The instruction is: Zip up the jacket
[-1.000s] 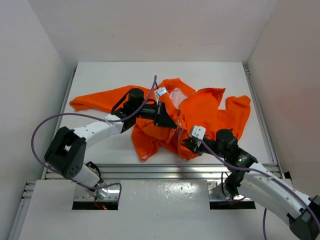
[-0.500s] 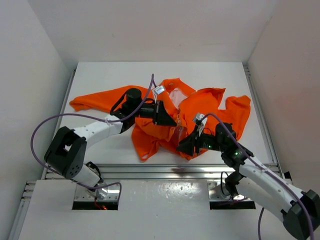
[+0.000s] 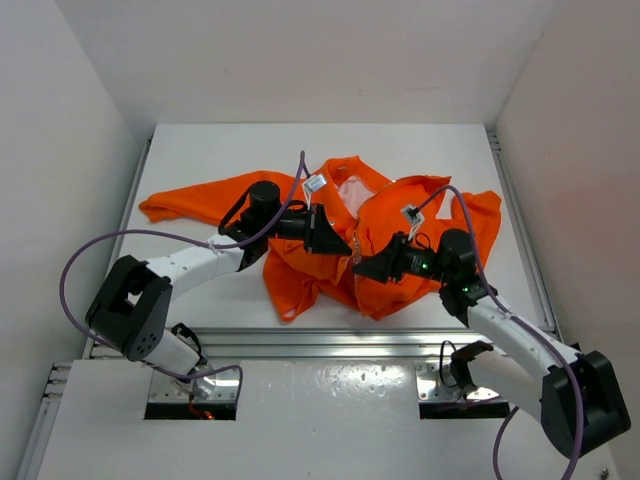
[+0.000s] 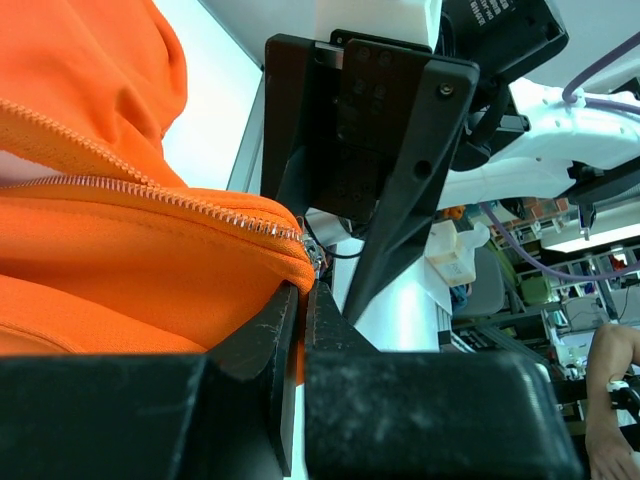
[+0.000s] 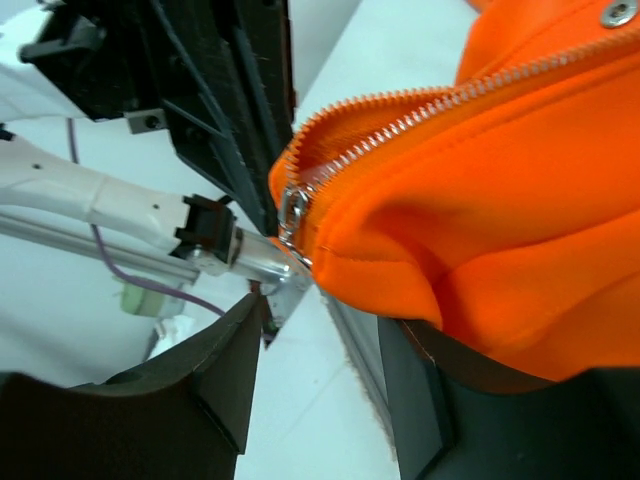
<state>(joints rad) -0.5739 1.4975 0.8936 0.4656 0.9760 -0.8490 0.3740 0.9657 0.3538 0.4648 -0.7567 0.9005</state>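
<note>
The orange jacket [image 3: 425, 215] lies crumpled on the white table, one sleeve stretched far left and its pale lining [image 3: 352, 190] showing at the collar. My left gripper [image 3: 338, 240] is shut on the jacket's front edge just below the zipper teeth [image 4: 150, 195], with orange fabric pinched between its fingers [image 4: 282, 330]. My right gripper [image 3: 364, 268] faces it from the right, open. In the right wrist view the metal zipper slider [image 5: 293, 215] hangs at the end of the teeth just above the gap between the fingers [image 5: 235, 350]. Jacket fabric [image 5: 500, 200] rests over the right finger.
The white table [image 3: 220, 150] is walled at the back and both sides. An aluminium rail [image 3: 300, 340] runs along its near edge, just in front of the jacket's hem. The left sleeve [image 3: 190, 200] reaches toward the left wall.
My right gripper has opened and swung up and left toward the zipper's end, its wrist turning. The left gripper has stayed shut on the jacket, nearly still.
</note>
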